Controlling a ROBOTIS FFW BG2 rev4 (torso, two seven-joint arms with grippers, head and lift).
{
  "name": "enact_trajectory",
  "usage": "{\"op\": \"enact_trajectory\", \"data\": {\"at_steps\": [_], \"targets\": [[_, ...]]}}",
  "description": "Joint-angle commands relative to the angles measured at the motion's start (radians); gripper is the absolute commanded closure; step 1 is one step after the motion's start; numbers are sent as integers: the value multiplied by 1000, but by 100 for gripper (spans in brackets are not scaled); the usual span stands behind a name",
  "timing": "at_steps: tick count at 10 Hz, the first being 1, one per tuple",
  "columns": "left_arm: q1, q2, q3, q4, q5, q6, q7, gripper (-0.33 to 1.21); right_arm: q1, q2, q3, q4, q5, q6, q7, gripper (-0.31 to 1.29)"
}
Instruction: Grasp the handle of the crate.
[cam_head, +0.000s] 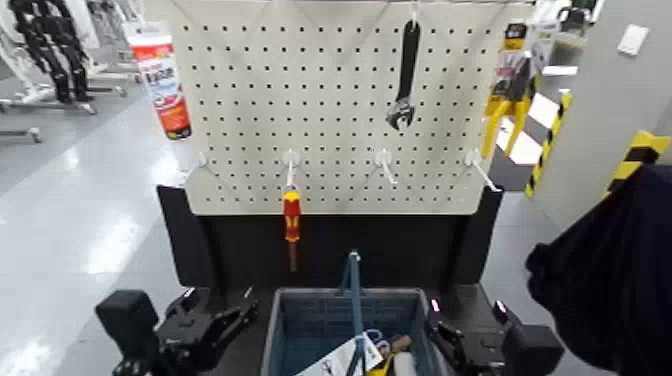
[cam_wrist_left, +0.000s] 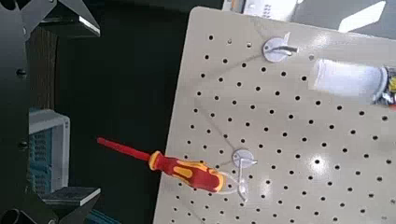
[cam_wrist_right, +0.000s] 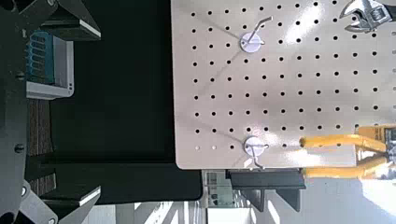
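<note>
The blue-grey slotted crate (cam_head: 345, 335) sits low in the middle of the head view, with a few small items inside. Its thin teal handle (cam_head: 353, 285) stands upright over the crate's middle. My left gripper (cam_head: 205, 325) rests to the left of the crate, open and empty. My right gripper (cam_head: 465, 340) rests to the right of the crate, open and empty. Neither touches the handle. The left wrist view shows its wide-apart fingers (cam_wrist_left: 75, 21) and a corner of the crate (cam_wrist_left: 45, 149). The right wrist view shows its fingers (cam_wrist_right: 75, 23) and the crate's rim (cam_wrist_right: 47, 70).
A white pegboard (cam_head: 340, 120) stands behind the crate on a black base frame (cam_head: 250, 250). On it hang a red-and-yellow screwdriver (cam_head: 291, 215), a black wrench (cam_head: 404, 75) and a tube (cam_head: 160, 80). A yellow tool (cam_wrist_right: 346, 154) hangs at its edge. Dark fabric (cam_head: 610, 280) fills the right.
</note>
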Motion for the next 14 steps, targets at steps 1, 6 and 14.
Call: {"op": "enact_trajectory", "data": {"at_steps": [1, 6, 14], "targets": [[-73, 47, 14, -34, 277, 239, -15, 11, -1, 0, 1, 0, 0, 2, 0, 14], [-228, 111, 23, 111, 806, 653, -23, 11, -1, 0, 1, 3, -6, -2, 0, 14], [-501, 111, -196, 509, 986, 675, -260, 12, -6, 2, 7, 14, -15, -16, 0, 14]]}}
